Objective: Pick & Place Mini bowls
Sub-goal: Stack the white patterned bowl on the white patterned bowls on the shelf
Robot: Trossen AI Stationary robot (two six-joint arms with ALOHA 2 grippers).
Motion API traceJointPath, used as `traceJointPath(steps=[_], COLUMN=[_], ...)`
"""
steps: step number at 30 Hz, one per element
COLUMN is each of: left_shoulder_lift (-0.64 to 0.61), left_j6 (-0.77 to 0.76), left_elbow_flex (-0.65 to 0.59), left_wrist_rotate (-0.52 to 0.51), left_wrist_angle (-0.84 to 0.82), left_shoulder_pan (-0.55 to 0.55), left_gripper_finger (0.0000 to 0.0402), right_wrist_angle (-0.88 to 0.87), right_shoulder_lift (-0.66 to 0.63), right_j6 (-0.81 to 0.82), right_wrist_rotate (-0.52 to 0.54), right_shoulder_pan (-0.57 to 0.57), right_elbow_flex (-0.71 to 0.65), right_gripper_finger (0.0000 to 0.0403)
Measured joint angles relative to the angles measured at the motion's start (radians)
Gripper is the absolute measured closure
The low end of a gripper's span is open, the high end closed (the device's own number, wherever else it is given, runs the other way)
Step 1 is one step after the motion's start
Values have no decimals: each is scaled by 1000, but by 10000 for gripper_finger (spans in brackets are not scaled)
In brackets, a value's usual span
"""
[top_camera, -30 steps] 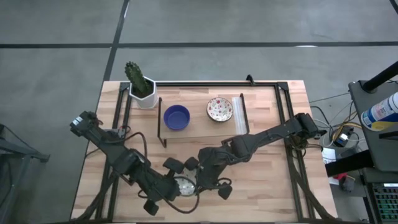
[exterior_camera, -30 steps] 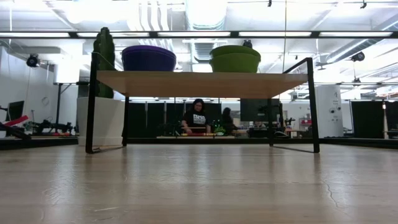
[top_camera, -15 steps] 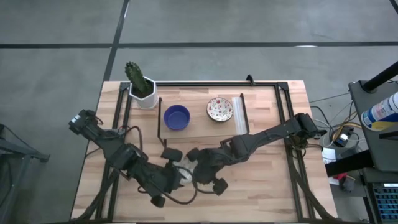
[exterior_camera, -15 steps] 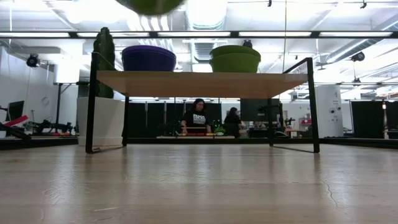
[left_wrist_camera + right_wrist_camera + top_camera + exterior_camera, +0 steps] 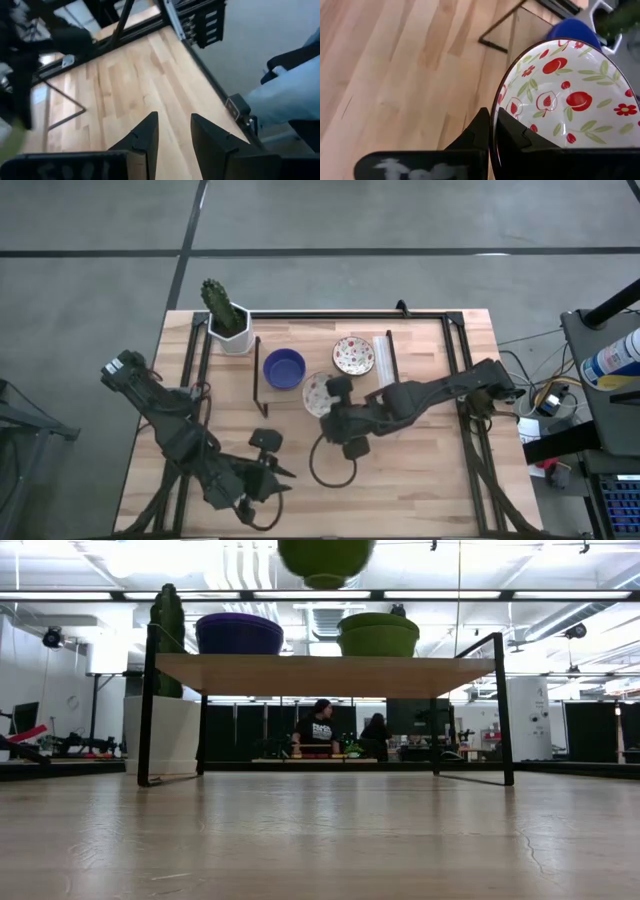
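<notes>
My right gripper [image 5: 492,112] is shut on a cream mini bowl [image 5: 560,95] with red fruit and green leaves inside. It hangs above the near part of a low wooden shelf [image 5: 315,345], seen in the low view as a green underside [image 5: 325,560]. On the shelf a blue mini bowl [image 5: 284,368] and a second patterned mini bowl [image 5: 353,355] stand on their bases. My left gripper [image 5: 172,117] stands open over bare table near the front left [image 5: 280,478], with nothing between its fingers. My right gripper pinches the bowl's rim [image 5: 496,107], one finger [image 5: 515,132] inside the bowl and one [image 5: 479,131] outside. In the high view it comes at the rim's near right side [image 5: 328,405]. The bowl is lifted clear, its open side up, higher than the two bowls on the shelf.
A white pot with a green cactus [image 5: 228,320] stands at the shelf's far left corner. The shelf has black metal legs [image 5: 146,705]. A dark cable loop [image 5: 330,465] hangs below my right arm. People sit at a desk in the room behind [image 5: 320,730].
Both grippers were together at the patterned bowl near the table's front middle. My right gripper has carried the bowl toward the far edge, over the shelf. My left gripper has come away from the bowl and stayed about where it was.
</notes>
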Motion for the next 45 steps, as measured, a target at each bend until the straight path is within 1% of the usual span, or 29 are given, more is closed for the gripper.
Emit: traceJointPath(steps=[6,10,13,17,22,27,30,35,40,45], left_shoulder_lift=[-135,-210,-245,-265,-265,-265,-264,-264,-264,-263], left_j6=[29,21,1,-18,-42,-59,-58,-59,-59,-57], left_elbow_flex=[-300,-479,-581,-670,-711,-714,-714,-714,-714,-714], left_wrist_rotate=[2,2,5,5,9,7,8,7,7,7], left_wrist_angle=[353,563,681,796,827,836,837,837,837,841], left_shoulder_pan=[-6,-10,-12,-12,-20,-37,-50,-65,-69,-69], left_gripper_finger=[294,294,294,294,294,294,294,294,293,293], right_wrist_angle=[-101,-147,-160,-169,-189,-150,-142,-22,35,41], right_shoulder_lift=[-27,-69,-106,-143,-158,-157,-157,-183,-209,-217], right_j6=[51,80,98,124,137,121,119,91,83,105], right_wrist_rotate=[14,62,70,74,56,-10,-26,-89,-97,-93], right_shoulder_pan=[-27,-59,-98,-164,-254,-313,-326,-338,-347,-349], right_elbow_flex=[37,41,32,19,-2,-62,-107,-202,-270,-311], right_gripper_finger=[392,392,392,392,391,391,391,392,392,383])
